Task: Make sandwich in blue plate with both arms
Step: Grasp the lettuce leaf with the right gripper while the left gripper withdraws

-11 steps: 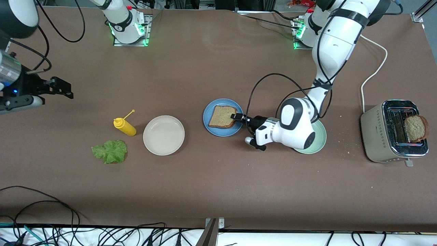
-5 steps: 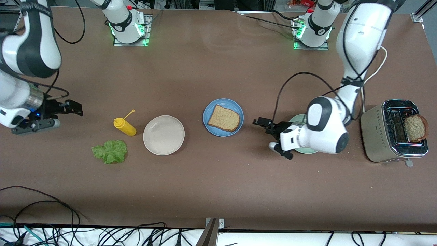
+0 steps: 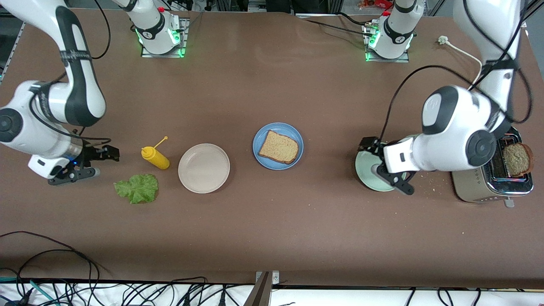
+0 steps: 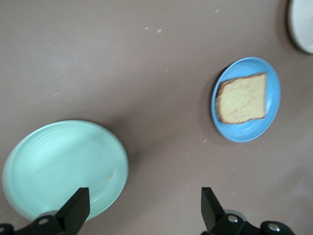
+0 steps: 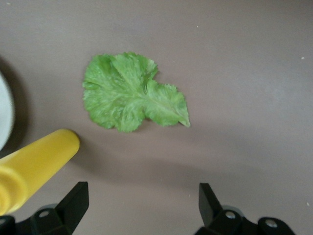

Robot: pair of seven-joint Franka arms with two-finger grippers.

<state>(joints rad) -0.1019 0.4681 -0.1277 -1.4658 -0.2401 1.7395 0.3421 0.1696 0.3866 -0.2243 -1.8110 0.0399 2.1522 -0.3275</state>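
Blue plate (image 3: 278, 146) sits mid-tabletop (image 3: 272, 229) and serves as the landmark here; one slice of brown bread (image 3: 279, 147) lies flat on it, nothing on top of the slice. Toward the right arm's end from the blue plate: a beige plate (image 3: 204, 168), bare, slightly nearer the front camera; then a yellow squeeze bottle (image 3: 155, 157); then a lettuce leaf (image 3: 137, 188) lying on the bare tabletop, nearer the camera than the bottle. Right pincer (image 3: 108, 154) hangs well above the tabletop just past the bottle, fingers spread wide, nothing between them (its wrist view shows the leaf (image 5: 132, 93) and the bottle (image 5: 34, 166) below, both apart from the fingers (image 5: 73, 198)). Toward the left arm's end from the blue plate: a pale green plate (image 3: 372, 172), bare, well apart. Left pincer (image 3: 369, 143) is over that green plate's rim, fingers spread, gripping nothing; its wrist view shows the green plate (image 4: 63, 166) close below and the blue plate (image 4: 246, 99) with its bread (image 4: 242, 98) farther off. At the left arm's end stands a metal toaster (image 3: 488, 170), partly covered by the left arm, with a second slice of bread (image 3: 517, 159) sticking out of one slot. A white cord (image 3: 461, 51) runs from the toaster across the tabletop.
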